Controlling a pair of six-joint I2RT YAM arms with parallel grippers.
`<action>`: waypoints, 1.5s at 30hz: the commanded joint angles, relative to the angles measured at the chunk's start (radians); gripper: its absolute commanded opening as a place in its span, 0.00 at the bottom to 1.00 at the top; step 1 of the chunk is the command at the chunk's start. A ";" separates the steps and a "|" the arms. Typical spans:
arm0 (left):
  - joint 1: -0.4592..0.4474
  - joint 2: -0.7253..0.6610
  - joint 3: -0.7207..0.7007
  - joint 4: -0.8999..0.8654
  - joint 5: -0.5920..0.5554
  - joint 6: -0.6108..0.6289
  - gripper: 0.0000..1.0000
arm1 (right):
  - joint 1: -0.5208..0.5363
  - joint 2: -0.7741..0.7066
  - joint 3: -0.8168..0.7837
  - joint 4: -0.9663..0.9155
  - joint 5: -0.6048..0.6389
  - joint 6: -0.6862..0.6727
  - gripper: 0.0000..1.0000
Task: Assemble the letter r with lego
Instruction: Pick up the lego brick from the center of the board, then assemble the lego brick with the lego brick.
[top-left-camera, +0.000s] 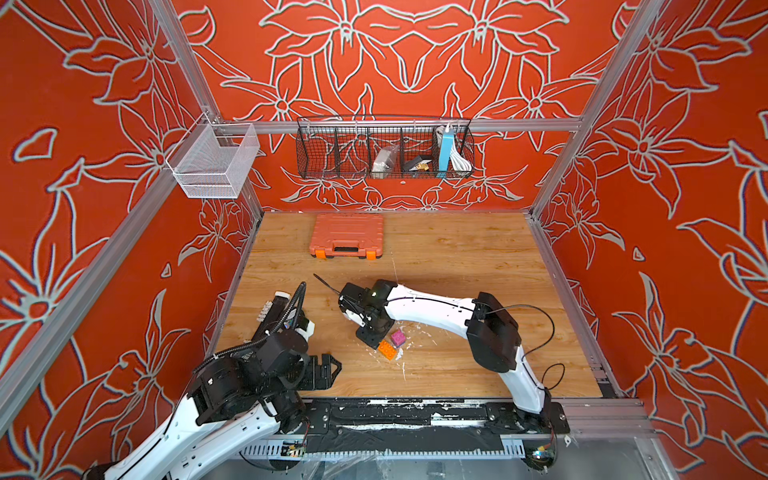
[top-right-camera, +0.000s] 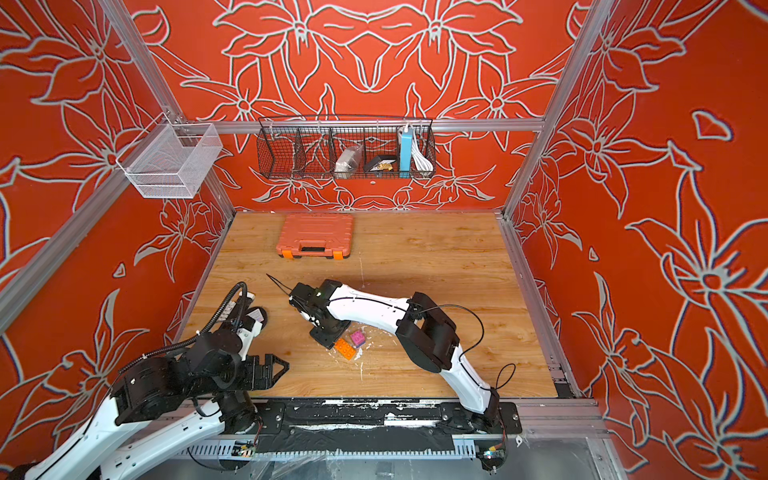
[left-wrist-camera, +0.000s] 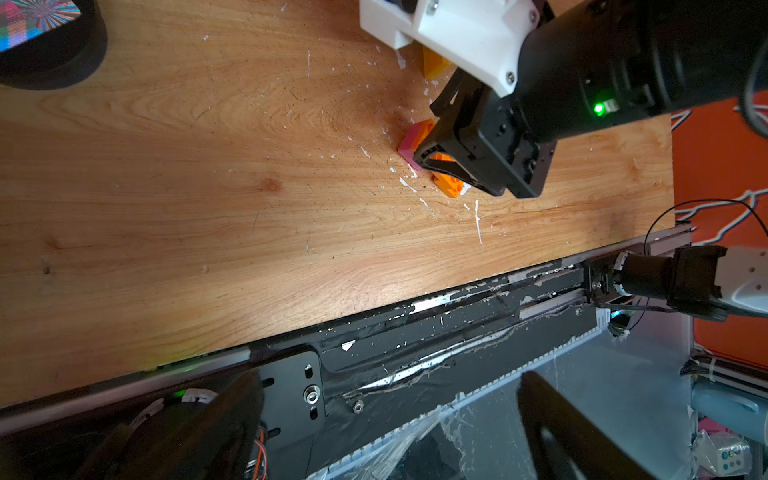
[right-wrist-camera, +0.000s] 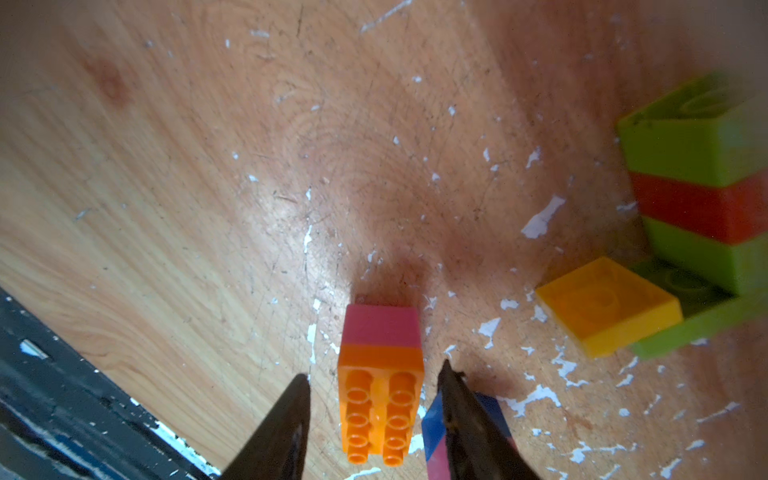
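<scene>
On the wooden worktop (top-left-camera: 457, 270) the orange brick (right-wrist-camera: 380, 411) (pink brick (right-wrist-camera: 380, 326) touching its far end) lies lengthwise between the right jaws, parted and clear of its sides; left jaws wide, well off.

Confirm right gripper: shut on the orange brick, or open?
Open. In the right wrist view the right gripper straddles the orange brick, with a gap showing on each side between jaw and brick.

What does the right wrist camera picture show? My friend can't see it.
A long orange studded plastic brick, joined to a pink plastic brick, lies on the scratched wooden table between the fingers of the open black end effector. Nearby: a flat yellow square brick and a green-red-green brick stack.
</scene>
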 joint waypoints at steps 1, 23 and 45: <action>0.008 -0.016 -0.007 -0.013 -0.007 -0.003 0.96 | 0.007 0.029 0.021 -0.040 0.003 -0.015 0.52; 0.008 -0.019 -0.008 -0.005 -0.002 0.004 0.96 | 0.007 0.034 0.017 -0.051 -0.018 0.030 0.18; 0.008 0.142 0.093 0.021 -0.004 0.142 0.95 | -0.021 -0.177 0.081 -0.413 0.197 0.143 0.00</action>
